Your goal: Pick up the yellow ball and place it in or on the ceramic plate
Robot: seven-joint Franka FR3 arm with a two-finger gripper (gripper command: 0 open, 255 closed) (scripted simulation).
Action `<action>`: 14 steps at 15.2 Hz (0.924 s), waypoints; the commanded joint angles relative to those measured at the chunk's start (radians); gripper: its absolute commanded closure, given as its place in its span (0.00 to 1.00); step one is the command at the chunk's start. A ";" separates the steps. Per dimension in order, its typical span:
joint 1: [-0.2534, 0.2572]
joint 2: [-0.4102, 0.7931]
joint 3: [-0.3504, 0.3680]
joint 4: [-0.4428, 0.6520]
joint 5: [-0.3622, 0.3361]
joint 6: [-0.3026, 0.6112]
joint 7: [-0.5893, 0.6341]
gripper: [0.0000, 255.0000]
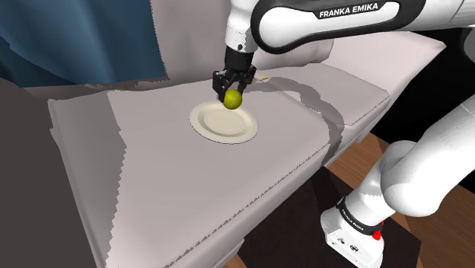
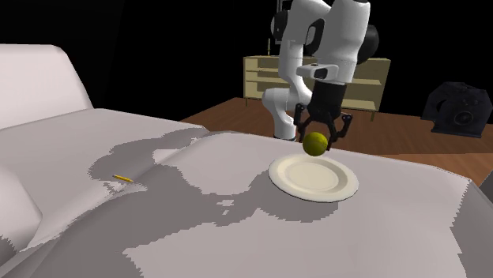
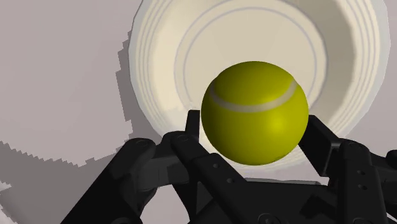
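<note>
A yellow-green tennis ball (image 1: pixel 232 99) (image 2: pixel 316 143) (image 3: pixel 255 112) with a pale seam is clasped between the black fingers of my gripper (image 1: pixel 233 93) (image 2: pixel 318 139) (image 3: pixel 253 137), which is shut on it. The ball hangs in the air just above a cream round plate (image 1: pixel 224 124) (image 2: pixel 314 177) (image 3: pixel 172 51) lying flat on the grey-white bed cover. In the wrist view the plate's ringed bowl lies straight beyond the ball. In the shoulder view the ball hovers over the plate's far rim.
The plate rests on a wide, soft grey-white cover (image 1: pixel 152 167) (image 2: pixel 197 221). A small yellow pencil-like thing (image 2: pixel 122 179) lies on it, away from the plate. A blue cloth (image 1: pixel 76 42) hangs behind. A wooden dresser (image 2: pixel 269 75) and a dark speaker (image 2: pixel 461 110) stand on the floor beyond.
</note>
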 commanded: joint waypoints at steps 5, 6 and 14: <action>0.000 0.022 0.002 -0.060 -0.011 0.081 0.017 1.00; 0.000 0.026 0.002 -0.070 -0.013 0.094 0.020 1.00; 0.000 0.040 0.003 -0.099 -0.020 0.136 0.029 1.00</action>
